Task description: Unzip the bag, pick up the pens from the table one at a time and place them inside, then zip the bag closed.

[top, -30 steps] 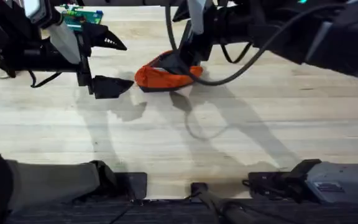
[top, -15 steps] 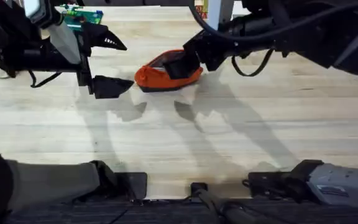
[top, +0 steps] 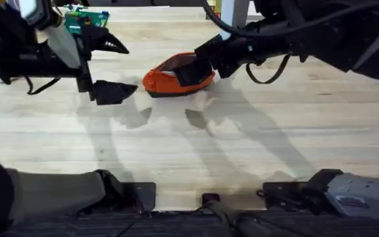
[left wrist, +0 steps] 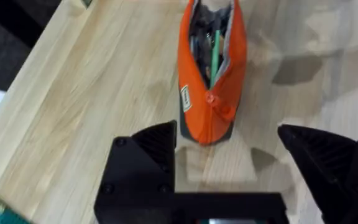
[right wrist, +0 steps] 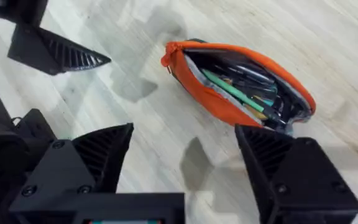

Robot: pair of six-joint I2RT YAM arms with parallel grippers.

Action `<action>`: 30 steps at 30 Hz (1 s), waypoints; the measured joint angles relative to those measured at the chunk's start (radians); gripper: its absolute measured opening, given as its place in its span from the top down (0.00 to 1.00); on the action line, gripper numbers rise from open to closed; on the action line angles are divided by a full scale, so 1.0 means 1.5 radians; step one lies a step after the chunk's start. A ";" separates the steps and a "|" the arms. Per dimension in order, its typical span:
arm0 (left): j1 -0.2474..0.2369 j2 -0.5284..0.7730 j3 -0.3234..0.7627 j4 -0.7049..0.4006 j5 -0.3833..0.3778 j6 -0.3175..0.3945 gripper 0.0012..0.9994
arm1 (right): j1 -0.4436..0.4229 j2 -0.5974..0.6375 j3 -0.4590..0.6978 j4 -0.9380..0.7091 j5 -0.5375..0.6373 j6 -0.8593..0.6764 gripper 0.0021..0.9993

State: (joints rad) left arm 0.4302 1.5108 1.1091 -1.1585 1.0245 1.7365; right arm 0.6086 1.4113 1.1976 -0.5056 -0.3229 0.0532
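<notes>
The orange bag [top: 174, 80] lies on the table [top: 242, 151] at the back centre, its zipper open. In the left wrist view the bag [left wrist: 211, 74] gapes, with a green pen [left wrist: 215, 51] inside among dark contents. The right wrist view shows the same bag [right wrist: 211, 99] with the pen [right wrist: 232, 91] lying lengthwise in it. My right gripper [top: 202, 60] hovers open just above the bag's right end, holding nothing. My left gripper [top: 114, 68] stands open a little left of the bag, one of its fingers [right wrist: 58, 53] showing in the right wrist view.
A green board [top: 85, 18] lies at the table's back left corner, behind my left arm. The left table edge [left wrist: 23, 68] is well away from the left gripper. Bare wood stretches from the bag to the front edge.
My right gripper has turned and shifted a little to the right and toward the front, empty. The left gripper has drifted slightly left. The bag has stayed in place.
</notes>
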 joint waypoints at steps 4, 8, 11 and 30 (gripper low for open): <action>0.058 0.000 0.000 -0.003 -0.006 0.000 0.01 | 0.000 0.000 0.000 0.000 0.000 0.000 0.00; 0.095 0.005 0.000 -0.032 -0.028 0.017 0.01 | 0.000 0.000 0.000 0.000 0.000 0.000 0.00; 0.103 0.030 0.000 -0.052 -0.033 0.044 0.01 | 0.000 0.000 0.000 0.000 0.000 0.000 0.00; 0.105 0.211 0.001 -0.083 -0.035 0.184 0.01 | 0.038 0.000 0.000 0.070 0.015 0.191 0.00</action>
State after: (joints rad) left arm 0.5880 1.8279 1.1099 -1.2827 0.9718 2.0132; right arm 0.6661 1.4113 1.1976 -0.4004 -0.3001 0.3397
